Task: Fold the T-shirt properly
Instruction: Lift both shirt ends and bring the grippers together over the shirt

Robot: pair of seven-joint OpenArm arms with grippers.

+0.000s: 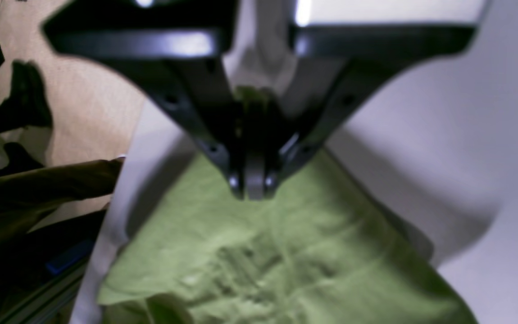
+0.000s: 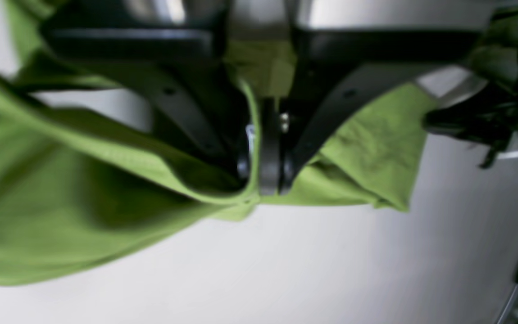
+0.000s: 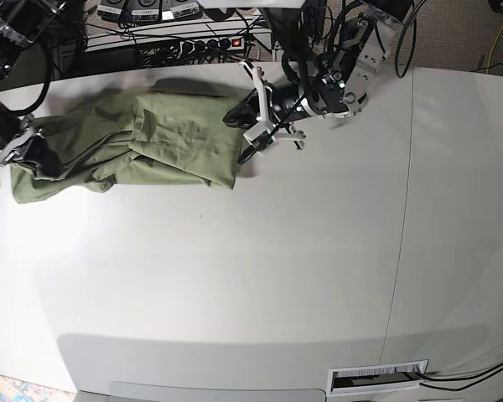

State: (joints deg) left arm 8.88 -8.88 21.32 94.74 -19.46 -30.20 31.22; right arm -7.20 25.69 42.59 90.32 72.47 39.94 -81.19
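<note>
T-shirt pinched at both ends and held stretched along the far side of the table

Nearest the camera, the white table point(image 3: 260, 276) lies bare; the work is kept at its far-left part. There the T-shirt point(image 3: 142, 146) is spread in a rumpled band, partly doubled over itself, running left to right. At the left end, the right gripper point(image 2: 265, 180) is closed on a bunched hem or sleeve edge, apparently so that the cloth can be drawn taut. At the right end, the left gripper point(image 1: 254, 186) is shut with a sliver of green fabric between its jaws, seemingly as the counter-hold. The 2 grips are judged to serve flattening before a fold; the garment is not yet folded neatly.
</note>
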